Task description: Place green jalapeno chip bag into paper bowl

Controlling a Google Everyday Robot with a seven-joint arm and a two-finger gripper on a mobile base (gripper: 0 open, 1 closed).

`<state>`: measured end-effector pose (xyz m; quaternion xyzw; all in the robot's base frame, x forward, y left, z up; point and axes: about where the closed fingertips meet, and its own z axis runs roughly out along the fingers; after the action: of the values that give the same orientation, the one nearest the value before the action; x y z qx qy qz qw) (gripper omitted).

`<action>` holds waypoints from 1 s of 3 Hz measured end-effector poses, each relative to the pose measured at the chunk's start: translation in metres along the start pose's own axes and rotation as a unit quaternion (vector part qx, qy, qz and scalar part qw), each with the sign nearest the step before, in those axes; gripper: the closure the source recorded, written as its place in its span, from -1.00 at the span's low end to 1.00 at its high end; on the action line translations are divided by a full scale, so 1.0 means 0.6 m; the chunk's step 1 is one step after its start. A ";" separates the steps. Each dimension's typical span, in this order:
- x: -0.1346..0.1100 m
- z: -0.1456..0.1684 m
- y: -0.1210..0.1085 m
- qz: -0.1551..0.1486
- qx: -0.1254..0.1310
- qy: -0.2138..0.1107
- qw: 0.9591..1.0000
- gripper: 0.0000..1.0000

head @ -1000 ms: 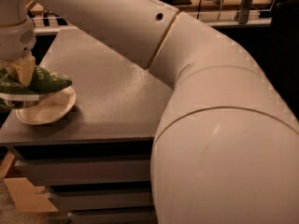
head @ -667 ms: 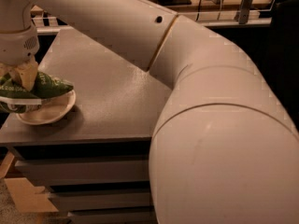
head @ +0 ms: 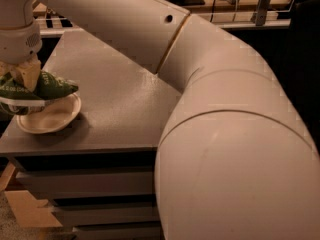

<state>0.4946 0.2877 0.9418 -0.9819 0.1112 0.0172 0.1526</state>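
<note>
We see the gripper point(head: 24, 79) at far left of the view, hanging off the big white arm point(head: 210, 99) that fills most of the frame. The gripper is clamped on the green chip bag point(head: 50, 86); a tan finger point(head: 28, 72) presses into the bag's top. The bag lies roughly flat, sticking out to the gripper's right.

The bowl point(head: 52, 118) sits directly below the gripper, near the front left corner of the table point(head: 115, 104). The bag's lower edge overlaps the bowl's rim; we can't tell if it's touching or just above.

Progress, our read: pick-up and carry are done and the bag is lined up over the bowl. Left to do: lower a bit if needed, let go, pull the gripper away. Nearly finished, but not placed yet.
</note>
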 end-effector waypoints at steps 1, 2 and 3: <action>0.008 0.005 0.001 0.003 -0.004 0.008 1.000 1.00; 0.015 0.016 0.003 0.005 -0.013 0.016 1.000 1.00; 0.023 0.025 0.005 0.009 -0.020 0.023 1.000 1.00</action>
<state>0.5076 0.2864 0.9257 -0.9838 0.1231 -0.0014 0.1302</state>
